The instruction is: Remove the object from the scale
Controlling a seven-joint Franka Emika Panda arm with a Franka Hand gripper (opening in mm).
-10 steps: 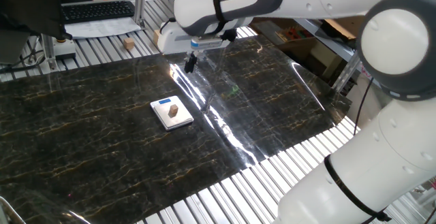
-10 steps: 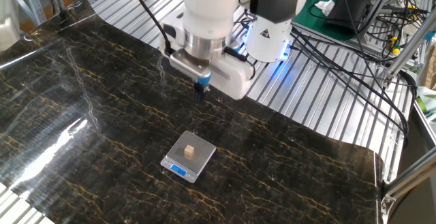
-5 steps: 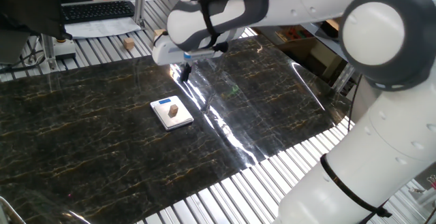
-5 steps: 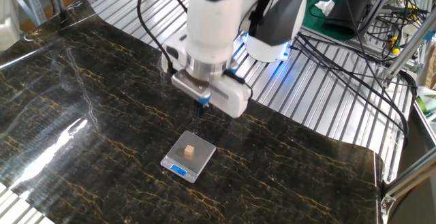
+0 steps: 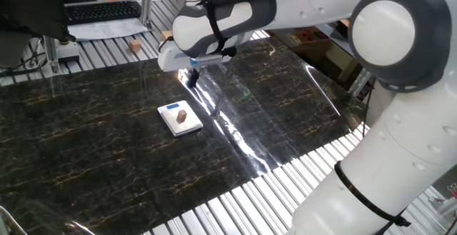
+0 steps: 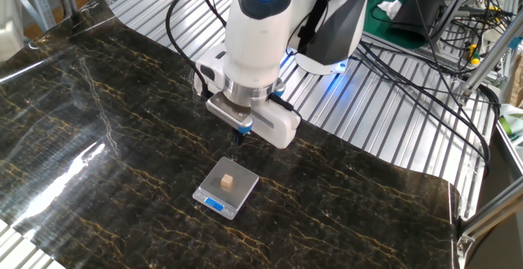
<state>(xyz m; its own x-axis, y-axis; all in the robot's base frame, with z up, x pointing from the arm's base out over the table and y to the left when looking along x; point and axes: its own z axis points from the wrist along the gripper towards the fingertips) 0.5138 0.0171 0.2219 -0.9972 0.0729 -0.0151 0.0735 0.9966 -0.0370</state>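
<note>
In one fixed view, I am holding my end effector (image 5: 191,78) above the worktop (image 5: 86,142), near the scale (image 5: 179,118); the object (image 5: 182,111) is sitting on its plate.

In the other fixed view, my end effector (image 6: 239,136) is hovering beyond the scale (image 6: 226,187), apart from the object (image 6: 228,181); I cannot tell whether its fingers are spread.

One scale (image 5: 179,118) lies on the desk (image 5: 86,142), near the middle of the frame in both views. On its plate sits one tiny wooden cube (image 5: 182,111). Two more small wooden cubes rest on the slatted surface at the upper left of one fixed view, so three small cubes are countable in all. One keyboard (image 5: 102,11) shows along the top left edge of that view. One robot arm (image 6: 260,32) appears, carrying one gripper (image 6: 239,132).
</note>
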